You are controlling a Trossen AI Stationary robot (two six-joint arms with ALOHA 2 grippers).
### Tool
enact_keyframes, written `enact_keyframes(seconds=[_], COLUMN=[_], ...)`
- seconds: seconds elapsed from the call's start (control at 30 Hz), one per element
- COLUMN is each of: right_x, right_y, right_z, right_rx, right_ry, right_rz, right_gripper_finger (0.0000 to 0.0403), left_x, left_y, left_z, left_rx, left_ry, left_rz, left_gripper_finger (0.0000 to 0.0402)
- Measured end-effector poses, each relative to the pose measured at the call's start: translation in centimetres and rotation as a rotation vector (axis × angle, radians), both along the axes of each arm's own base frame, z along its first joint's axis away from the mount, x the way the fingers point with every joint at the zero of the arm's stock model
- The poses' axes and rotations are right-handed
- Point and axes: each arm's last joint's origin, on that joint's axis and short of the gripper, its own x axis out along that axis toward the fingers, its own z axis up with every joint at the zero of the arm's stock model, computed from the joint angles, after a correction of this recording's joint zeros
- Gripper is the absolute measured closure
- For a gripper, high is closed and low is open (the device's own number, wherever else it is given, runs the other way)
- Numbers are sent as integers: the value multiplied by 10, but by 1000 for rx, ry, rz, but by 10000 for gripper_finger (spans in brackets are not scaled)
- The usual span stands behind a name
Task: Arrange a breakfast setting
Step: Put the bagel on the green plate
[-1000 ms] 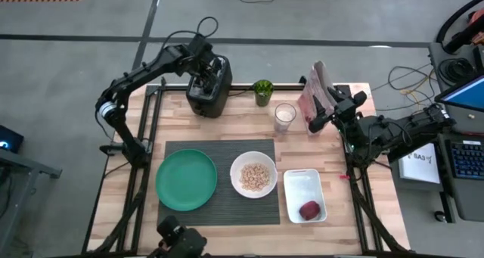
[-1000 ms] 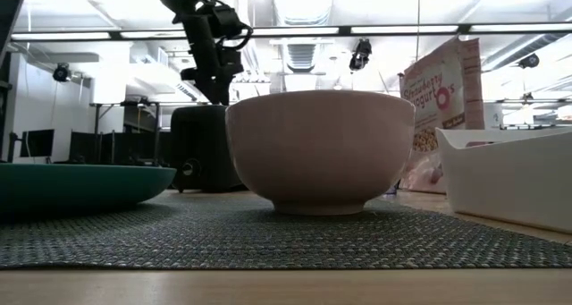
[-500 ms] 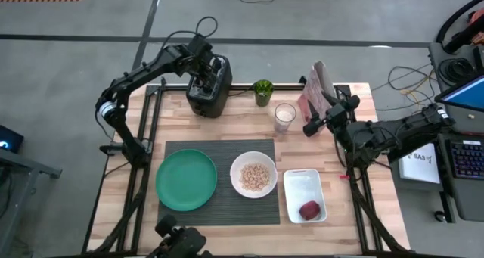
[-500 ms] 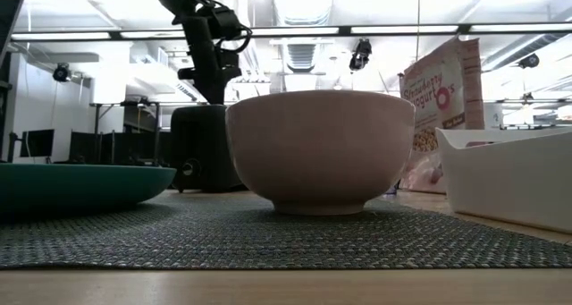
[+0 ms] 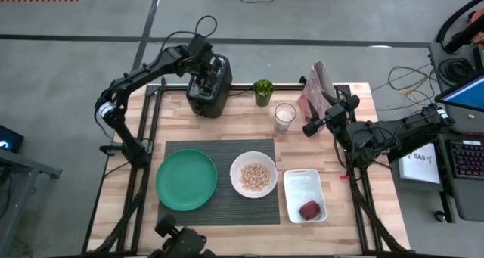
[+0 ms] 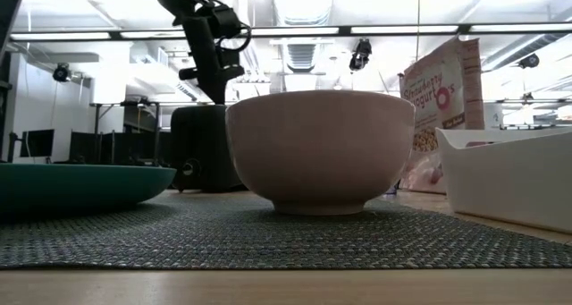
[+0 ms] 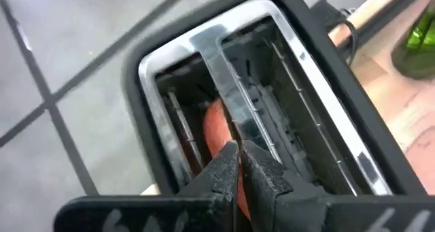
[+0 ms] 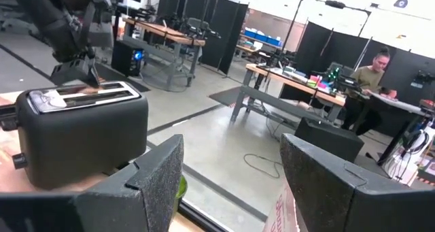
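Note:
The black toaster (image 5: pixel 209 90) stands at the table's far left, and an orange-brown slice (image 7: pixel 216 126) sits in one of its slots. My left gripper (image 7: pixel 238 147) hangs shut just above that slot, pointing down. On the dark placemat (image 5: pixel 219 153) rest the green plate (image 5: pixel 186 180) and the white bowl (image 5: pixel 253 175) of cereal. The white dish (image 5: pixel 302 188) lies to their right. The milk glass (image 5: pixel 284 116) and the pink cereal box (image 5: pixel 312 94) stand at the far right. My right gripper (image 5: pixel 316 120) hovers part open at the box, on the side away from the glass. My left gripper comes down on the toaster's slot from above with shut fingers (image 7: pixel 224 167). Their tips stand right in front of the slice's top edge (image 7: pixel 212 116). I cannot tell whether they touch it.
A green cup (image 5: pixel 262 92) stands between the toaster and the glass. A dark red lump (image 5: pixel 309 209) lies in the white dish. Bare wood shows along the table's near edge (image 5: pixel 249 239) and left of the placemat. A person sits at a desk in the room behind (image 8: pixel 370 75).
My left gripper has shut above the toaster's slot while staying in place. My right gripper has drawn a little toward the table's left, still part open.

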Motion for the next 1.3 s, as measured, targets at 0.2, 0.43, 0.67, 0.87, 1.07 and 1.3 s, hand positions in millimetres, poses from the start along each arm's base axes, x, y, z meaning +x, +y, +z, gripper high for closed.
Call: enact_keyframes(seconds=[0.2, 0.43, 0.67, 0.87, 1.07, 1.3], right_x=[0, 0, 0, 0, 0, 0], right_y=[0, 0, 0, 0, 0, 0], right_z=[0, 0, 0, 0, -1, -1], right_rx=[0, 0, 1, 0, -1, 2], right_ry=[0, 0, -1, 1, 4, -2], right_rz=[0, 0, 0, 0, 0, -1], right_gripper_finger=[168, 168, 168, 168, 168, 168], left_x=[-9, -21, -17, -9, -1, -2], left_y=[-11, -25, -21, -13, -6, -3], left_z=[21, 38, 31, 16, 4, 3], left_rx=[69, 76, 49, 20, 1, 47], left_ry=[-20, -49, -40, -2, -17, 27], left_rz=[18, 2, 11, 5, 62, 126], left_gripper_finger=[401, 402, 390, 337, 269, 220])
